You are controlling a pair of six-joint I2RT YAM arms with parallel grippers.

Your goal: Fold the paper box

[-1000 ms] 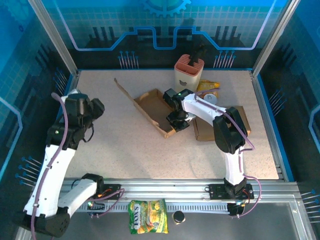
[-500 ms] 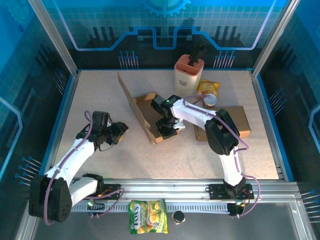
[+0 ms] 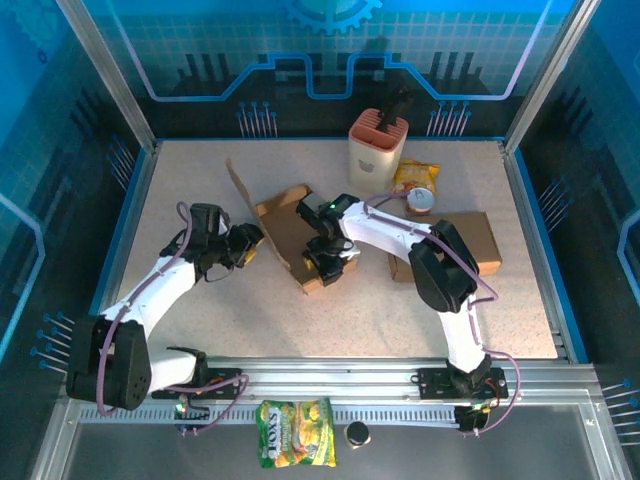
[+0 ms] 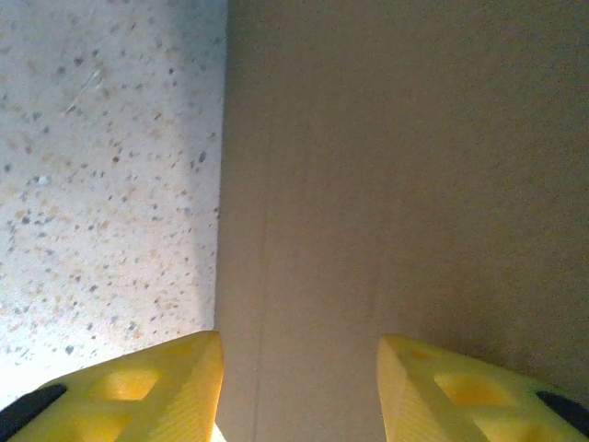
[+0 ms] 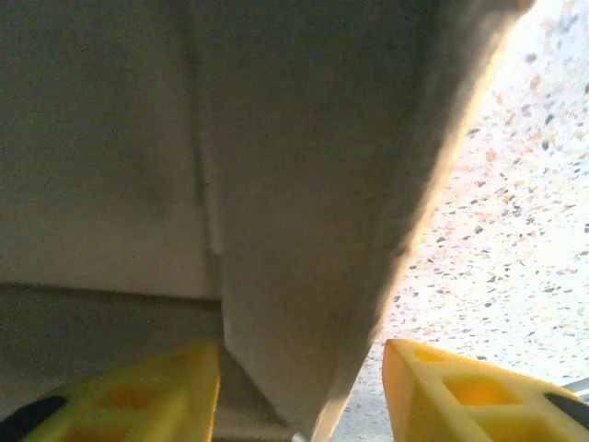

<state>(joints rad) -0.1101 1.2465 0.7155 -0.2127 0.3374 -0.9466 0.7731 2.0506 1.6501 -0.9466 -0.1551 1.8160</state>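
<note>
The brown paper box (image 3: 283,226) lies open in the middle of the table, its long flap (image 3: 238,184) raised toward the back left. My left gripper (image 3: 252,245) is open at the box's left side. In the left wrist view its yellow fingers (image 4: 175,379) stand apart, facing a flat cardboard panel (image 4: 396,184) with nothing between them. My right gripper (image 3: 325,263) is at the box's near right wall. In the right wrist view its jaws stand open around the wall's edge (image 5: 313,304), with a gap beside the right finger (image 5: 460,387).
A beige holder (image 3: 377,146) with a dark tool stands at the back. A yellow snack packet (image 3: 416,173) and a small can (image 3: 421,201) lie beside it. A closed cardboard (image 3: 470,244) box lies to the right. A snack bag (image 3: 295,432) lies beyond the front rail.
My right gripper has opened and let go of the box wall. The left arm swung in from the left up to the box. The box shifted left and its flap stayed raised.
</note>
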